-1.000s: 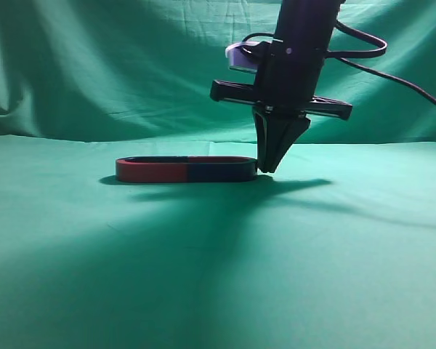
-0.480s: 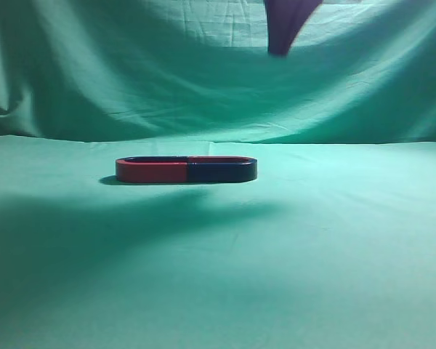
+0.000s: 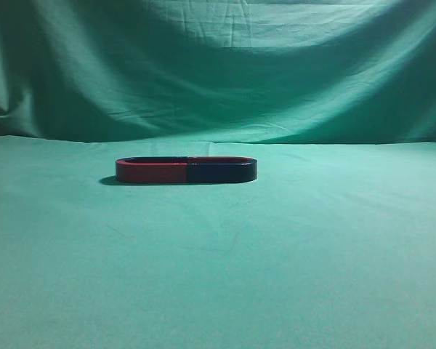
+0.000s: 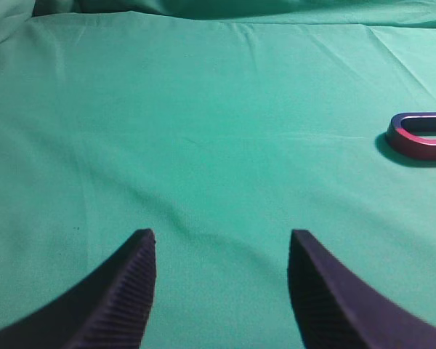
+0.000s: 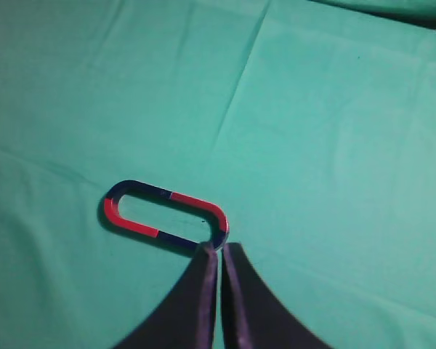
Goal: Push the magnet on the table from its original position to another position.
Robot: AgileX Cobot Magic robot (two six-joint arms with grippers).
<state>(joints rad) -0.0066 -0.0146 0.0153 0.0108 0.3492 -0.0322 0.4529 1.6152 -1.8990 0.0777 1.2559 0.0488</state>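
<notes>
The magnet [image 3: 221, 171], with a navy side wall and a thin reddish rim, lies on the green table [image 3: 276, 247], joined end to end with a red-walled magnet [image 3: 151, 172] into one flat oval. In the right wrist view the magnet [image 5: 216, 218] is the oval's right half. My right gripper [image 5: 219, 249] is shut and empty, high above the magnet's rounded end. My left gripper [image 4: 221, 236] is open and empty over bare cloth. The red-walled magnet's end [image 4: 420, 138] shows at that view's right edge. Neither gripper shows in the exterior view.
A green cloth backdrop [image 3: 218, 65] hangs behind the table. Soft creases run across the cloth [image 5: 240, 87].
My right gripper stood beside the magnet's right end a second ago. It has risen up and out of the exterior view. The joined magnets have not moved.
</notes>
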